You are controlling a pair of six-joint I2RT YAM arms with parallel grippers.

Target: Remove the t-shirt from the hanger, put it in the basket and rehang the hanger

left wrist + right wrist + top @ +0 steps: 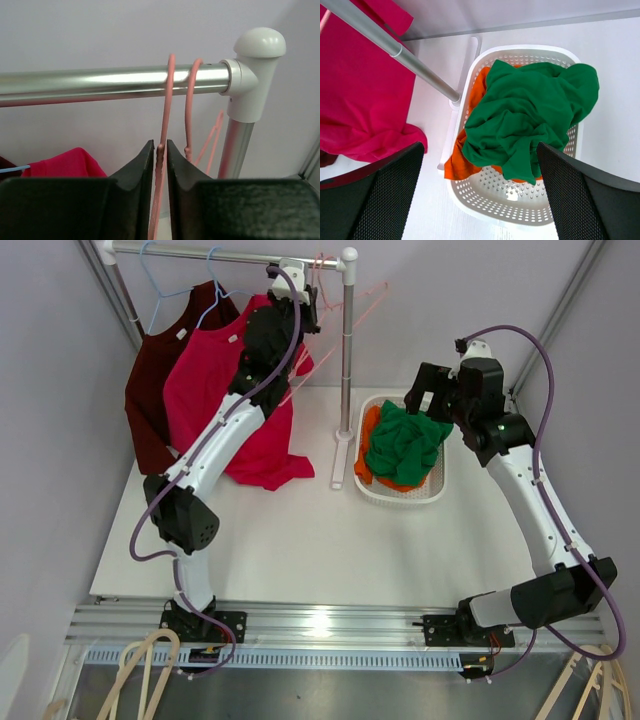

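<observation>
Left gripper (160, 150) is up at the rail (100, 82), jaws nearly closed, pinching the neck wire of a bare pink hanger (166, 110) just under its hook. The hook sits over the rail. A second bare pink hanger (189, 115) hangs just beside it at 3 o'clock, near the white end cap.

Right gripper (479, 150) is spread wide, holds nothing, and hovers over the basket (495, 205). The green t-shirt (530, 110) lies crumpled in that basket on top of an orange garment (457, 167). In the top view the basket sits on the surface (300, 540) at 3 o'clock from the rack post.

Progress, judged: the green t-shirt looks already off its hanger and dropped, so that removal reads as done. The pinched hanger carries no cloth, so the left arm's part is likely parking it.

Left on the rail: a magenta t-shirt (215, 390) at 7 o'clock from the left gripper, and a dark red shirt (150, 390) at 9 o'clock of the magenta one, each on a light blue hanger (160, 290). If the task covers those, both are not yet done.
</observation>
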